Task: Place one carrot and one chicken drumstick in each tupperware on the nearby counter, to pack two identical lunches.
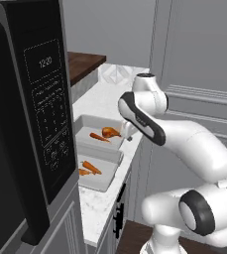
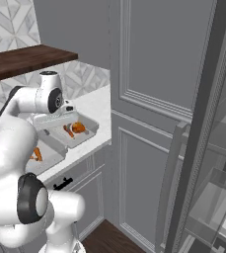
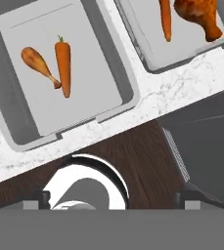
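White counter (image 3: 182, 83) under my hand, beside dark microwave (image 1: 26, 114). Two tupperware trays side by side on it: one (image 3: 108, 63) holds carrot (image 3: 63, 66) and drumstick (image 3: 39, 66), tips touching; other (image 3: 152, 53) holds carrot (image 3: 166, 19) and drumstick (image 3: 199, 14). My gripper (image 3: 113, 197) above counter edge, jaws spread wide, nothing held.

A black microwave (image 1: 30, 114) with a keypad stands at left; tall grey panelled cabinet doors (image 2: 154, 123) rise opposite

Two grey tupperware trays (image 3: 108, 63) (image 3: 147, 58) side by side on the white counter (image 3: 182, 83) — each holding a carrot (image 3: 63, 66) and drumstick (image 3: 39, 66).
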You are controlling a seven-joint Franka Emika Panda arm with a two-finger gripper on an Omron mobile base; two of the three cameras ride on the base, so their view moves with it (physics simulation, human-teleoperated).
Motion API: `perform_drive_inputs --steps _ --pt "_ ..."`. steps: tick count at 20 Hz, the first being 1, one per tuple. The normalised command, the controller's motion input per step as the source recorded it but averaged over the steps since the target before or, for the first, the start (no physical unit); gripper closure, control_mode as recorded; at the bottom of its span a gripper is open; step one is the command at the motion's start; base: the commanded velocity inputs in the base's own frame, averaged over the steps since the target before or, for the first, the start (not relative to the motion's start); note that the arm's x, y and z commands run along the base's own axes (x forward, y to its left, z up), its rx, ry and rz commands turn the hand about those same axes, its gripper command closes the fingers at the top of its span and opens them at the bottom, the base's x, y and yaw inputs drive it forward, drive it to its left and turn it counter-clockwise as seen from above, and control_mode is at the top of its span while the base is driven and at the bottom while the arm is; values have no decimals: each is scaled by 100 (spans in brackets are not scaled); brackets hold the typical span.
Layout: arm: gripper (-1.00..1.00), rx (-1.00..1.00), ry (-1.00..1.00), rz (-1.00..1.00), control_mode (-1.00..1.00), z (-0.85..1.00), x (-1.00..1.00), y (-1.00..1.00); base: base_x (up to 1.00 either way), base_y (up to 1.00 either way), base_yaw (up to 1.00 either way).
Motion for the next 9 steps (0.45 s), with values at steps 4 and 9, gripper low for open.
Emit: perform_drive_inputs --steps 4,9 --pt "-100 0 0 -1 -100 97 -1 -19 0 0 0" --pt "-100 0 -8 -1 -100 51 -15 -12 0 0 0"
